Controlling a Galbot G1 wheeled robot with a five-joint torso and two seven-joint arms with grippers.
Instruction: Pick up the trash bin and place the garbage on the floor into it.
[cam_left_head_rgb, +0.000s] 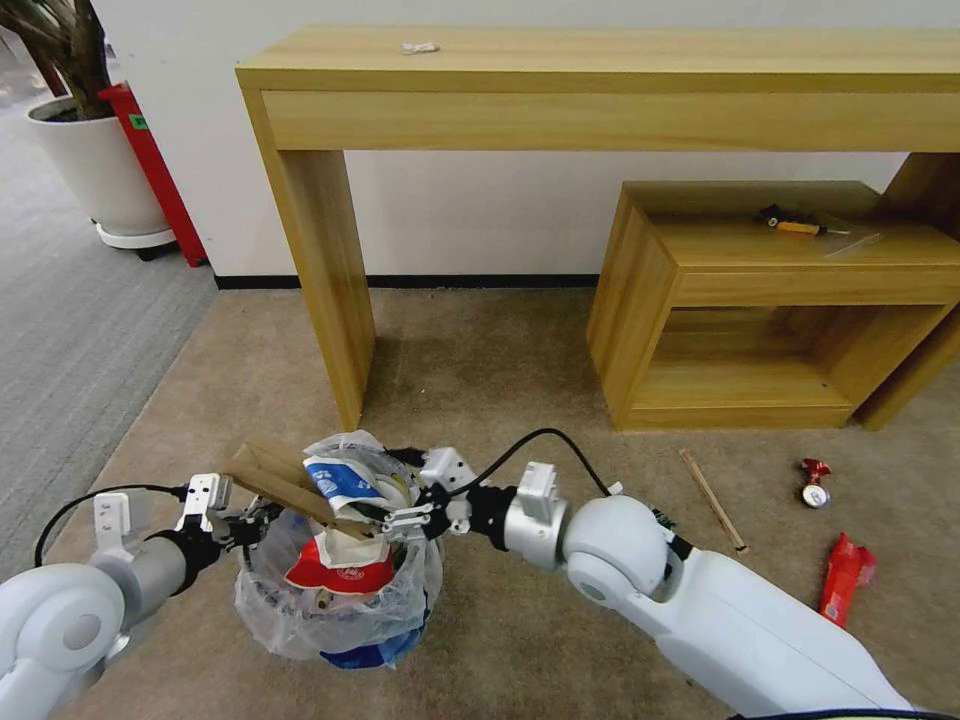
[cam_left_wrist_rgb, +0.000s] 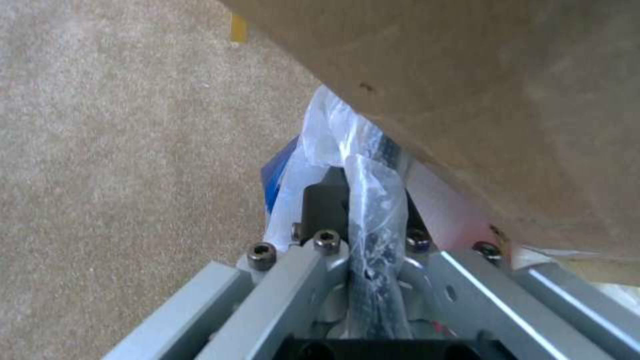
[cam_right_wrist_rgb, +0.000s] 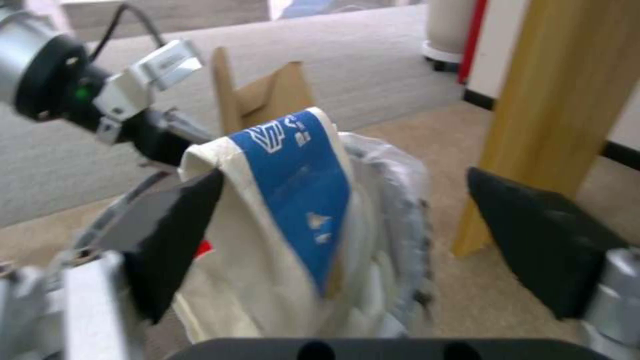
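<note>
While our left hand pinches the trash bin rim, our open right hand hovers above its cardboard, carton and cup.

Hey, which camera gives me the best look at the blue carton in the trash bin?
The right wrist view: the blue carton sits close up between the open right gripper's fingers. The head view shows it small atop the trash bin. In the left wrist view, cardboard blocks it.
</note>
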